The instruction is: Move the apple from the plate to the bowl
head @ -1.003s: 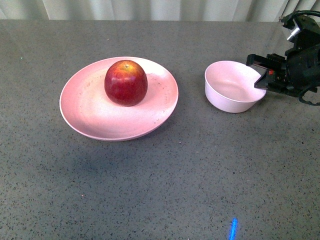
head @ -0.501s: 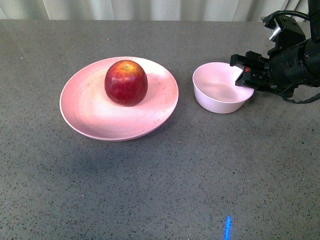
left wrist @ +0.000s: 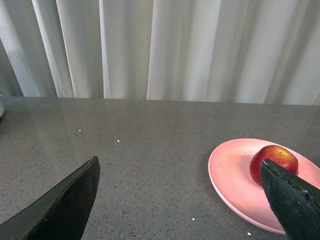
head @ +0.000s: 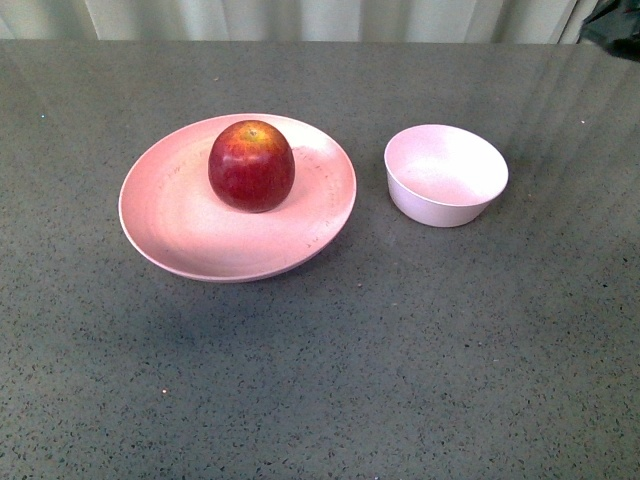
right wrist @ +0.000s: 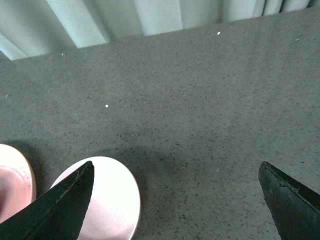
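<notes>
Our left claw (left wrist: 178,162) gapes wide, gripping nothing. Ahead of it, just past one fingertip, the apple (left wrist: 275,156) sits on the plate (left wrist: 230,175). Our right claw (right wrist: 176,165) is likewise spread and empty, with the bowl (right wrist: 112,200) below it near one finger.

Dark grey speckled stone-look tabletop (head: 400,350) fills most of front view. Matte, w/ soft sheen toward its far edge and a few tiny white flecks on top. Pale grey-white pleated fabric curtain (head: 300,18) hangs just behind tabletop's far edge, folds vertical, across full width.
</notes>
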